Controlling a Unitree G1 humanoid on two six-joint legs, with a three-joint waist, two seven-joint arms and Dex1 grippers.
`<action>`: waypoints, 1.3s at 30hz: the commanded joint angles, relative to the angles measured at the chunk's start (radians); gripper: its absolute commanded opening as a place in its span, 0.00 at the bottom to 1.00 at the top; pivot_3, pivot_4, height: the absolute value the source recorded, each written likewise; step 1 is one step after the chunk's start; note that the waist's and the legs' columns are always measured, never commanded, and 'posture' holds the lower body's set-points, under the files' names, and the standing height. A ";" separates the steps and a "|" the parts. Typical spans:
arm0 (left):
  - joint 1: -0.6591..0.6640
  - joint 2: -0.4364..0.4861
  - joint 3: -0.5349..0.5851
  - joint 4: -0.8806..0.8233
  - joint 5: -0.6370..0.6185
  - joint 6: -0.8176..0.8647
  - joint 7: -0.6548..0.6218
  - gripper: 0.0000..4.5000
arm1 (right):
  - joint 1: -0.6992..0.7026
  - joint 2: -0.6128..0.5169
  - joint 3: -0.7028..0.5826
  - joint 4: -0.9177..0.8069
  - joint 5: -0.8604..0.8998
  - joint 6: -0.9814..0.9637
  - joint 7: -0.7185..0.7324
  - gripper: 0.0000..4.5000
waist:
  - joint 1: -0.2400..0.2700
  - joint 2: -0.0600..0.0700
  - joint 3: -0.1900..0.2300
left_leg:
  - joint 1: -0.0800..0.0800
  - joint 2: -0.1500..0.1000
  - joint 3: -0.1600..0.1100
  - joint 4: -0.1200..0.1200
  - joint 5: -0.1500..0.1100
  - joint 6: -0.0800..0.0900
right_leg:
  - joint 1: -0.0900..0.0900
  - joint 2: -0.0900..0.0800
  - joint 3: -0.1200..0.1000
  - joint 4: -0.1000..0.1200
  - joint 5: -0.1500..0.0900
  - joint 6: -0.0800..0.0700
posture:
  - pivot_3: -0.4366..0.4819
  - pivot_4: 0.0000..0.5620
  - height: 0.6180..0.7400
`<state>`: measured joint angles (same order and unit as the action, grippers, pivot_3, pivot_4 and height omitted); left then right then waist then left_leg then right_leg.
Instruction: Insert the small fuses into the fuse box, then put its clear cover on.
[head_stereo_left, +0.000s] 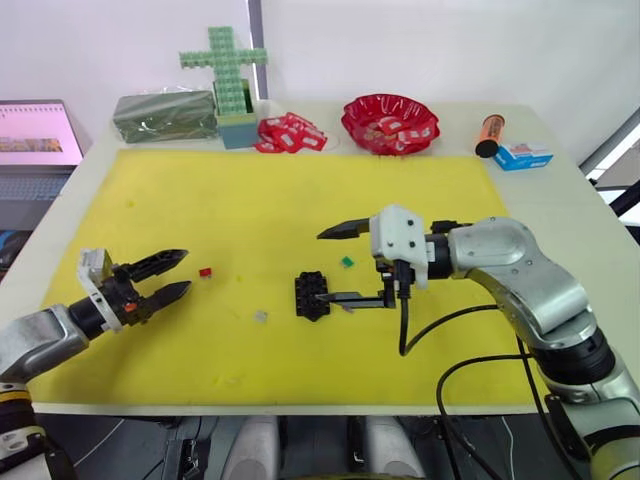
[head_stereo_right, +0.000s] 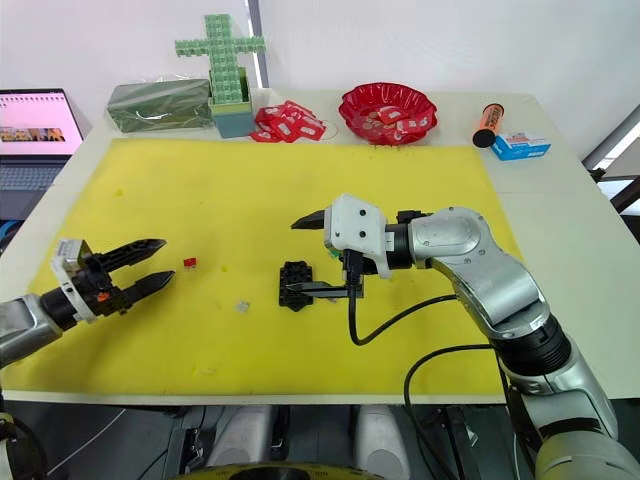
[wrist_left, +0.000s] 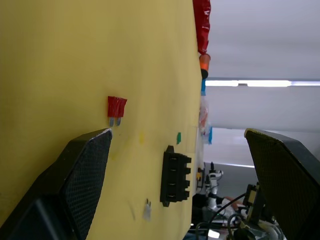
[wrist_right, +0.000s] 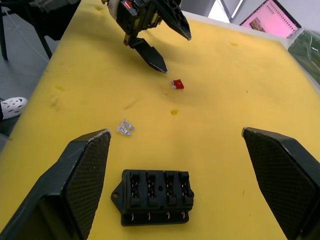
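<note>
Yellow foam matting covers your counter (head_stereo_left: 560, 190), and the fuse box (wrist_right: 155, 196) sits mid-mat with all four slots empty, so no fuse is in yet: the red fuse (head_stereo_left: 205, 271) lies just ahead of your spread, empty left claw (head_stereo_left: 165, 277), the green fuse (head_stereo_left: 347, 262) and pale grey fuse (head_stereo_left: 260, 316) lie loose near the box, and your right claw (head_stereo_left: 340, 265) gapes wide over it. Your right wrist view lets you check the bare slots, which the head views leave too small to read, while I can't pick out the purple fuse or clear cover
</note>
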<state>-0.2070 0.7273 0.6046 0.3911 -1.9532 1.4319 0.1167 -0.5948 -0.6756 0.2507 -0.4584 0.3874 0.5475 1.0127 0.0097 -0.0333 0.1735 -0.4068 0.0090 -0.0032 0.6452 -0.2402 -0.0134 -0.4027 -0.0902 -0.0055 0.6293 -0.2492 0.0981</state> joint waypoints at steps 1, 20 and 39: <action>-0.015 0.023 -0.017 0.000 -0.019 -0.008 -0.010 0.99 | -0.002 -0.009 -0.042 -0.048 0.014 0.005 -0.013 1.00 | 0.001 0.000 0.000 | 0.000 0.000 0.000 0.000 0.000 0.000 | 0.000 0.000 0.000 0.000 0.000 0.000 | 0.48 0.27 1.00; -0.006 0.056 -0.106 0.074 0.056 -0.056 -0.125 0.99 | -0.003 -0.028 -0.065 -0.073 0.030 0.051 -0.019 1.00 | -0.004 0.001 0.000 | 0.000 0.000 0.001 -0.003 -0.001 -0.002 | -0.005 -0.008 0.001 -0.004 0.000 -0.003 | 0.48 0.27 1.00; -0.167 -0.069 -0.154 0.068 0.255 -0.006 -0.184 0.99 | 0.000 -0.043 -0.072 -0.098 0.044 0.081 -0.031 1.00 | 0.005 0.010 -0.005 | -0.001 -0.003 0.001 -0.013 0.003 -0.008 | -0.003 -0.011 -0.001 -0.015 0.003 -0.007 | 0.48 0.27 1.00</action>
<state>-0.3767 0.6742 0.4662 0.4795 -1.6883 1.4129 -0.0945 -0.5862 -0.7076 0.2205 -0.5104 0.4163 0.6333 0.9875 0.0145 -0.0229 0.1681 -0.4084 0.0061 -0.0025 0.6322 -0.2369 -0.0216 -0.4054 -0.1017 -0.0068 0.6143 -0.2463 0.0910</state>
